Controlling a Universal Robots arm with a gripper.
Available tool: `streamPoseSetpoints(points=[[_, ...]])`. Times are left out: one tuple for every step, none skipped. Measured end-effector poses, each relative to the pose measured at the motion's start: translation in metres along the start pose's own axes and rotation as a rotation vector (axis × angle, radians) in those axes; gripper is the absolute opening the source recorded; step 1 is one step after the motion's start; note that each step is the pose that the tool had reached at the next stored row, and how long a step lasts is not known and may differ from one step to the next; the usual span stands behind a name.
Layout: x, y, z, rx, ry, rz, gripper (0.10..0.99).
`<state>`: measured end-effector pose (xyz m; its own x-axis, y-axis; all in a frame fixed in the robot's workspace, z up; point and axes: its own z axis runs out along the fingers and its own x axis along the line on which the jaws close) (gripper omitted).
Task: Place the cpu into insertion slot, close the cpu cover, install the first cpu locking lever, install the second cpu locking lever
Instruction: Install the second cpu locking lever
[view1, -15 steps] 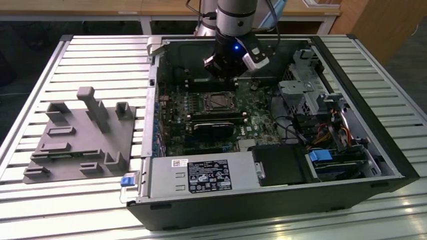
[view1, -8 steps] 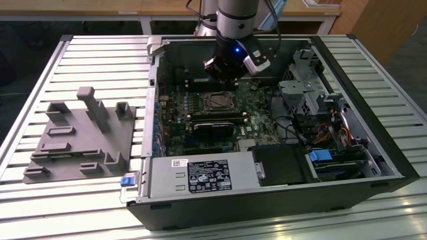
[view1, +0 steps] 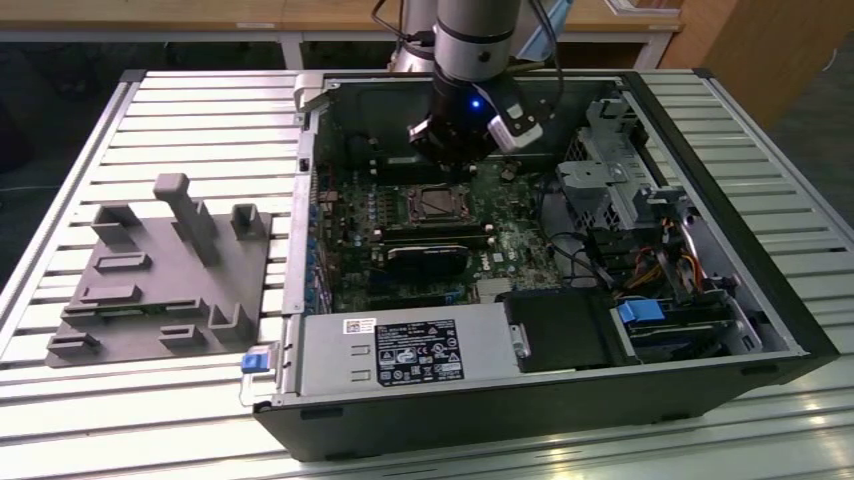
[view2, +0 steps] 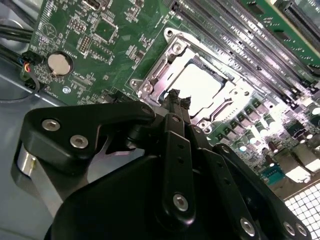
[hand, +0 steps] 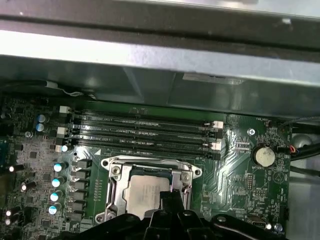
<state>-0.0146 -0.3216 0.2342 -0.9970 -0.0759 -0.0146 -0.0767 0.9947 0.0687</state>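
Inside the open computer case, the insertion slot (view1: 430, 203) sits in the green board. The cpu (hand: 145, 190) lies in it, its silvery top (view2: 200, 85) showing bright through the window of the cpu cover (hand: 114, 187). The cover (view2: 167, 62) lies flat over the chip as a metal frame. My gripper (view2: 178, 98) hangs just above the socket's edge, its black fingertips pressed together and shut on nothing. In the exterior view the gripper (view1: 451, 160) stands over the board just behind the socket. I cannot make out how the locking levers stand.
Long black memory slots (hand: 145, 132) run beside the socket, toward the case wall. A coin battery (hand: 263, 156) sits on the board. A black unit (view1: 427, 262), a labelled power supply (view1: 400, 350), a drive cage (view1: 601, 180) and cables (view1: 641, 265) crowd the case. A grey fixture (view1: 160, 270) lies on the slatted table.
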Motion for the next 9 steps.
streamPoseSetpoints(points=[[0.0, -0.0007, -0.0001, 0.0, 0.0001, 0.0, 0.106], [0.0001, -0.0013, -0.0001, 0.0, 0.0, 0.0, 0.106], [0.0001, -0.0016, -0.0001, 0.0, -0.0001, 0.0, 0.106], [0.0002, -0.0017, -0.0002, 0.0, 0.0, 0.0, 0.106], [0.0002, -0.0018, -0.0007, 0.0, 0.0002, 0.0, 0.106], [0.0001, -0.0018, -0.0015, 0.0, 0.0, 0.0, 0.106], [0.0001, -0.0017, -0.0029, 0.0, 0.0001, 0.0, 0.106], [0.0, -0.0015, -0.0048, 0.0, 0.0006, 0.0, 0.106], [0.0, -0.0014, -0.0067, 0.0, 0.0016, 0.0, 0.106]])
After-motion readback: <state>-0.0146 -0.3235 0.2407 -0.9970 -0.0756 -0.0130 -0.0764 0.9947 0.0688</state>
